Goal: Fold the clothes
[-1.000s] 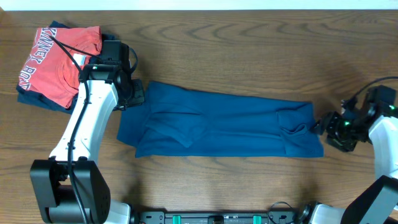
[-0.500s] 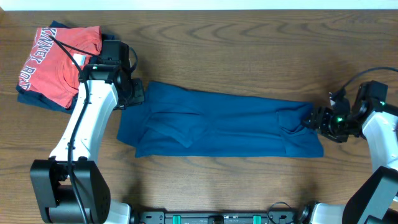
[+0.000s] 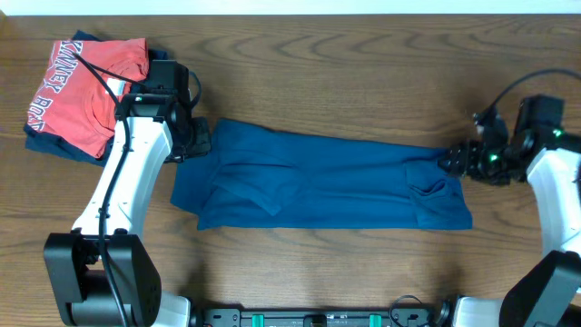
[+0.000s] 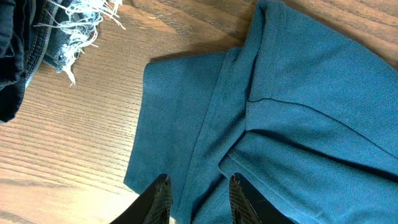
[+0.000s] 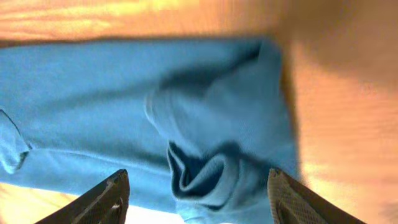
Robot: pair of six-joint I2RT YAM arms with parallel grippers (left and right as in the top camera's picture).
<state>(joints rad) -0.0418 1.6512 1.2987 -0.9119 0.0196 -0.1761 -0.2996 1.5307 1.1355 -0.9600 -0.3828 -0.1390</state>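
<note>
Clothes (image 3: 318,186), one large blue garment, lie mid-table (image 3: 363,73) as a long flat band, so we judge the lengthwise folds done and the end-over-end fold left. Left gripper (image 4: 199,183) is at its left end, fingers slightly apart, pinching nothing we can see. Right gripper (image 5: 198,180) hovers spread wide over the rumpled right end. Red shirt (image 3: 86,91) on denim (image 3: 54,150) lies near the left end, apart.

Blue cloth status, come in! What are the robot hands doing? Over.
Left gripper hovering over one end of the clothes, gripping nothing. Right gripper open over the other end. Cloth flat, long strip. Red shirt pile aside, nothing blocking.
</note>
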